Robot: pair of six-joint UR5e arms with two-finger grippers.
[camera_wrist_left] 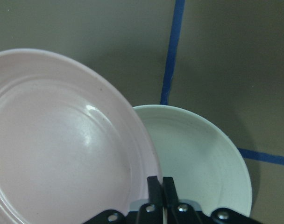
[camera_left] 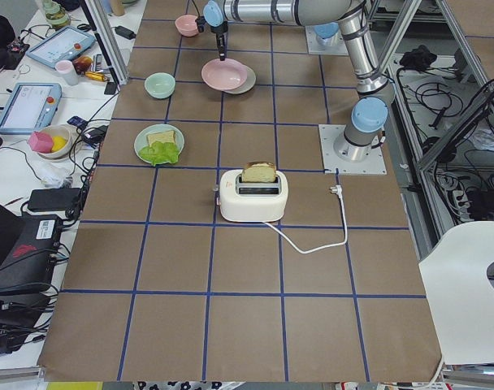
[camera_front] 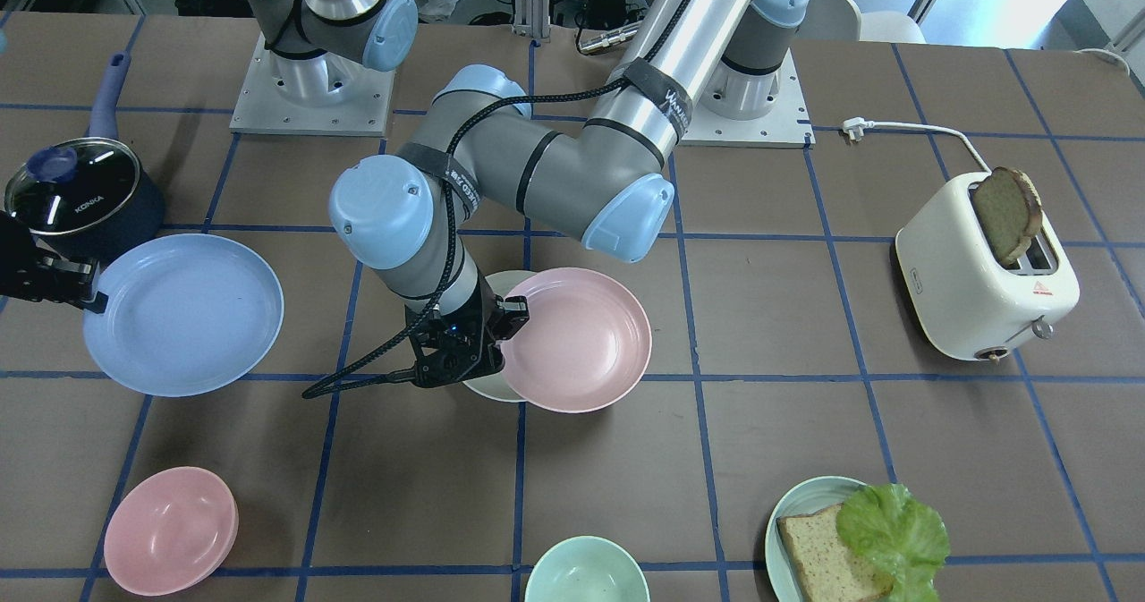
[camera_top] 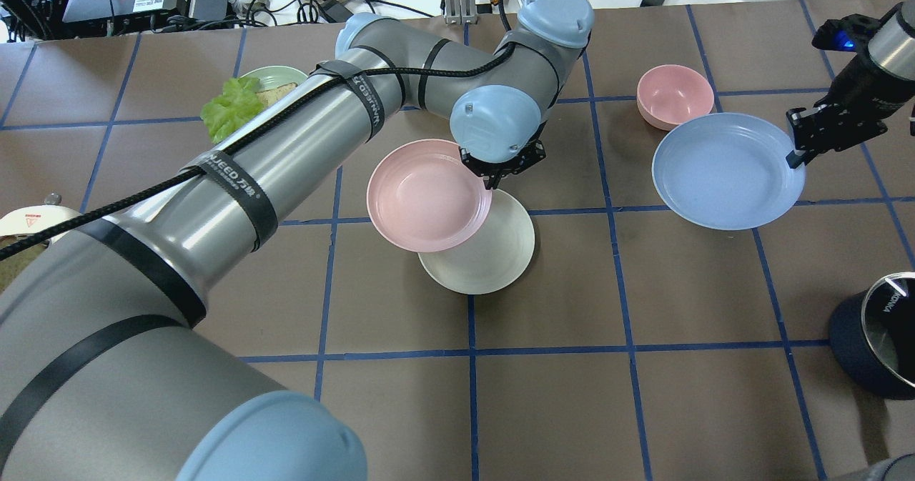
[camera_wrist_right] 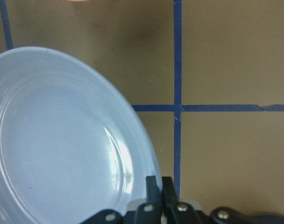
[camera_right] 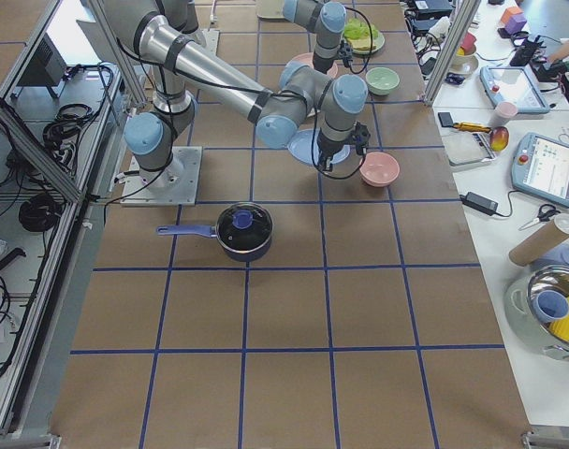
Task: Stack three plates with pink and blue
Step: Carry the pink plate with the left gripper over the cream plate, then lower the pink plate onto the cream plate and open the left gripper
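Observation:
My left gripper [camera_front: 512, 311] is shut on the rim of the pale pink plate [camera_front: 581, 338] and holds it tilted, partly over the cream-white plate [camera_top: 493, 252] that lies on the table. The left wrist view shows the pink plate [camera_wrist_left: 62, 154] overlapping the cream plate [camera_wrist_left: 198, 158], offset to one side. My right gripper [camera_top: 792, 156] is shut on the rim of the light blue plate [camera_top: 725, 170], well apart from the other two. The right wrist view shows the blue plate [camera_wrist_right: 62, 140] pinched at its edge.
A small pink bowl [camera_top: 675, 95] sits close to the blue plate. A dark lidded pot [camera_front: 76, 195] stands near my right gripper. A teal bowl [camera_front: 586, 571], a teal plate with bread and lettuce [camera_front: 796, 512] and a toaster [camera_front: 984, 271] stand farther off.

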